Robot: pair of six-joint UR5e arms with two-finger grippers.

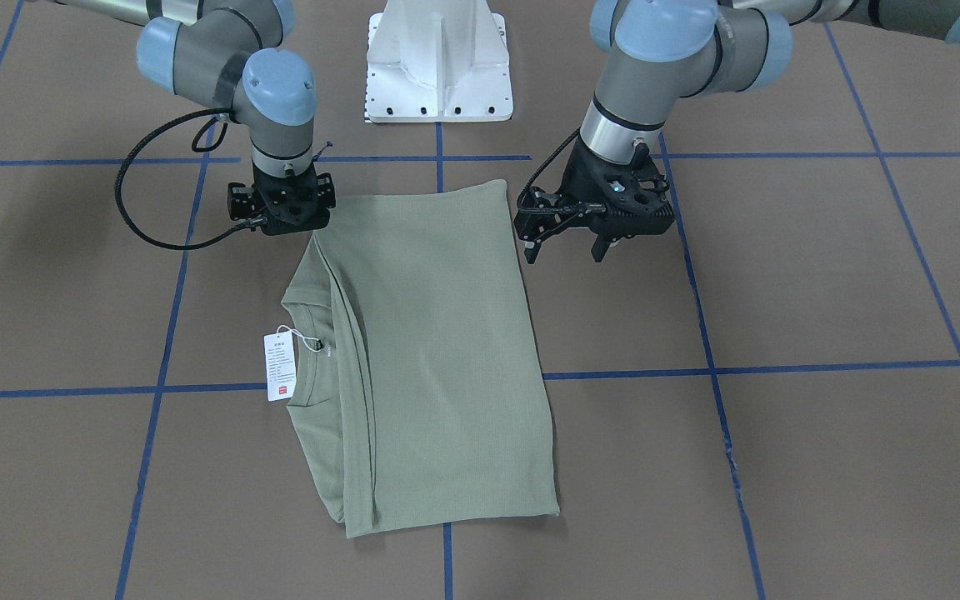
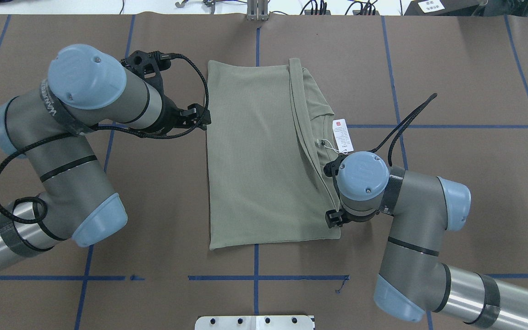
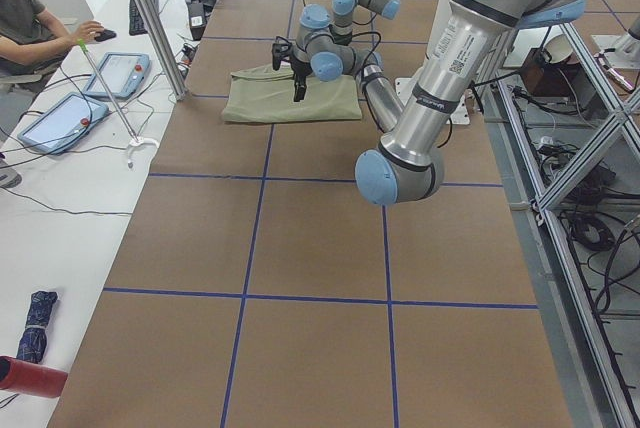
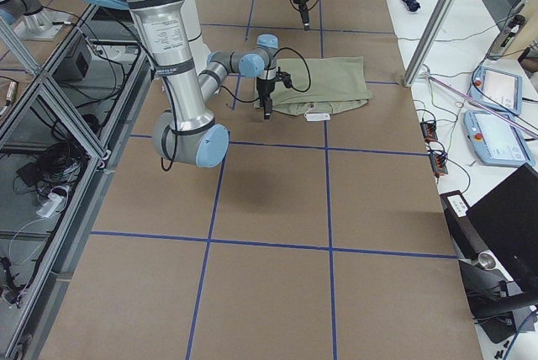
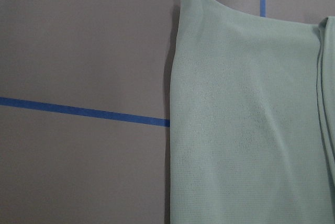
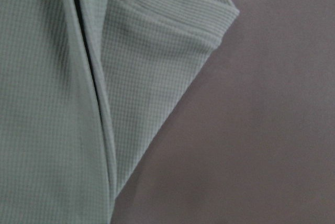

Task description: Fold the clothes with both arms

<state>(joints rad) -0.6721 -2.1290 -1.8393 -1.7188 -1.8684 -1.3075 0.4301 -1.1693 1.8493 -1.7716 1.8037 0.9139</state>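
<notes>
- Shirt (image 1: 438,350) lies flat mid-table (image 1: 780,467), folded to a rectangle. The collar and hang tag (image 1: 280,367) show along one edge.
- Left gripper (image 1: 565,254): spread wide, empty, just beside the shirt's edge.
- Right gripper (image 1: 282,208): over a shirt corner; empty, cannot tell its opening.
- Judgement: mostly folded; perhaps one halving fold left.

The right claw (image 1: 282,208) points straight down at the shirt's (image 1: 438,350) corner. Its fingertips are hidden under its own black frame, so whether they are parted or closed cannot be told. From overhead a blue joint cap (image 2: 364,176) covers it. The shirt's top layer hides whatever is folded beneath. The hang tag's (image 1: 280,367) print is too small to read. The white pedestal (image 1: 438,75) is cut off at the upper edge.
</notes>
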